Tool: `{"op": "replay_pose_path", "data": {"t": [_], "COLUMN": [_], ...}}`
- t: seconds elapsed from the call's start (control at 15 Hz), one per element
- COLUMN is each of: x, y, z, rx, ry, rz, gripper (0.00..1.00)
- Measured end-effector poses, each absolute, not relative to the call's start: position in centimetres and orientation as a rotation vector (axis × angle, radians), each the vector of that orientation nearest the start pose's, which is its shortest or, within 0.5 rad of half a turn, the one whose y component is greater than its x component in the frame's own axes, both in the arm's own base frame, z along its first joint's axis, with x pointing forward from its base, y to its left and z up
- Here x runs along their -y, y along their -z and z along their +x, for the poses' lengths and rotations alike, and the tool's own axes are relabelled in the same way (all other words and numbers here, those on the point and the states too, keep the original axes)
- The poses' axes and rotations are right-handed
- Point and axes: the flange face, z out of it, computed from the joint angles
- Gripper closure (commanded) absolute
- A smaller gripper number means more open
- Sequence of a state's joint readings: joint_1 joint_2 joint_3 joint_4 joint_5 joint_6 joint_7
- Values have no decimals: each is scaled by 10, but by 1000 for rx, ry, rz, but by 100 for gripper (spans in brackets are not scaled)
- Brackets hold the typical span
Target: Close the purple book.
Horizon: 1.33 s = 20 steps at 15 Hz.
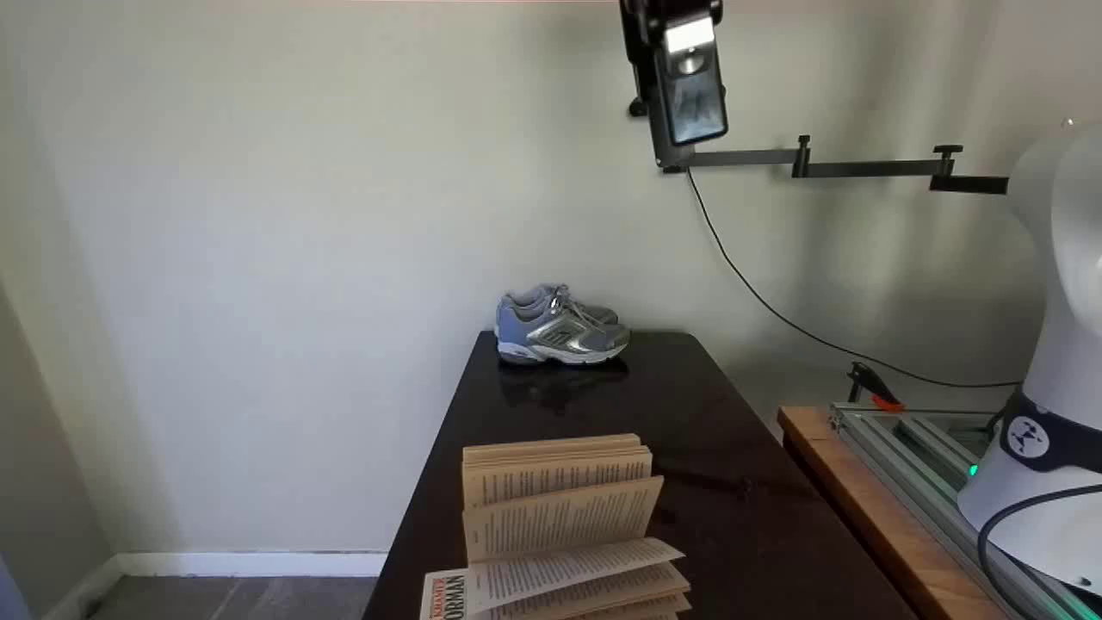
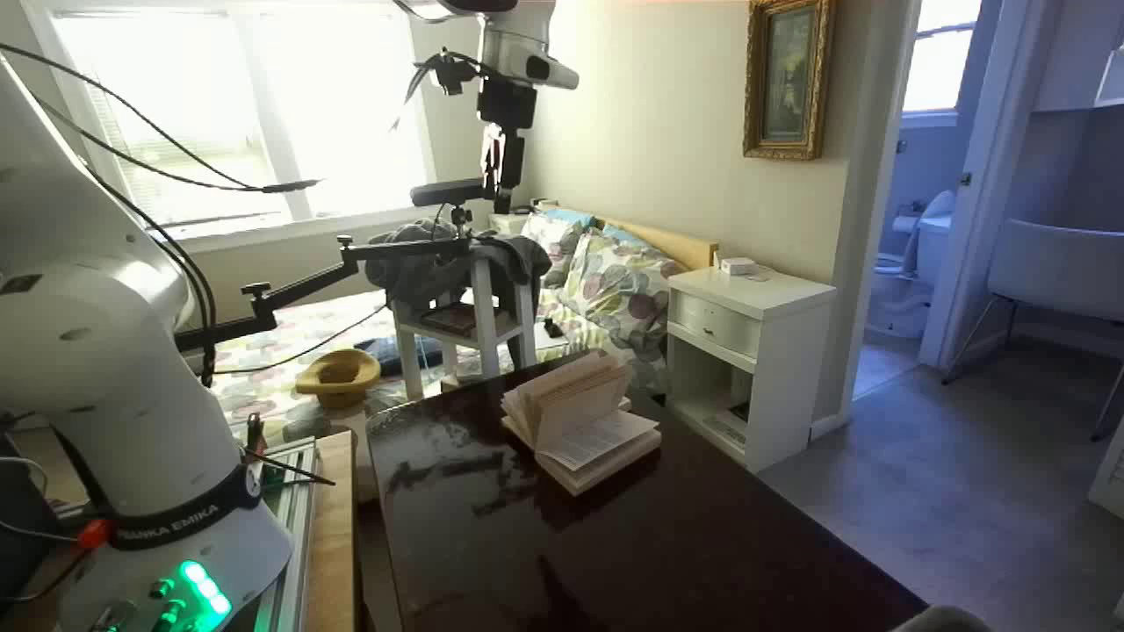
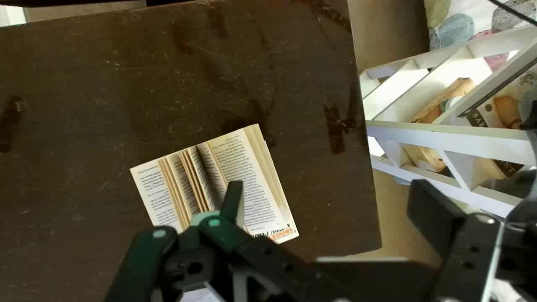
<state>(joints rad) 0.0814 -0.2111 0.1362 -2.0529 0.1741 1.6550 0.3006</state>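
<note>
In both exterior views the purple book (image 1: pixel 560 521) (image 2: pixel 584 430) lies open, pages up, on a dark table (image 1: pixel 732 551). Its tan pages fan apart, some standing up steeply. A white strip with red and black letters shows along one end; the outside of the cover is hidden underneath. High over the table, apart from the book, hangs my gripper (image 1: pixel 693 133) (image 2: pixel 502 202). The wrist view shows the gripper (image 3: pixel 326 184) open, its fingers wide apart with nothing between them. There, one finger overlaps the picture of the book (image 3: pixel 256 180), covering part of its lower side.
Grey-blue sneakers (image 1: pixel 560 327) stand at one end of the table. A jointed black bracket (image 1: pixel 869 168) reaches from the arm's side toward the gripper's surroundings. Beside the table's other end is a white stool (image 2: pixel 465 325) with books on its shelf. A white nightstand (image 2: pixel 790 351) stands nearby.
</note>
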Motion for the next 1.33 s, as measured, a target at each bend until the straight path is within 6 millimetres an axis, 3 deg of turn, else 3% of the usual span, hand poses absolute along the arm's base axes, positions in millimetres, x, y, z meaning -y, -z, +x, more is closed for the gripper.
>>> {"op": "replay_pose_path", "data": {"t": [1.0,1.33], "x": [-121,-117], "y": [-504,-493], "z": [463,481], "rx": [-177,-16], "ry": [-350,-158], "rz": [-3025,-3015], "gripper": [0,0]}}
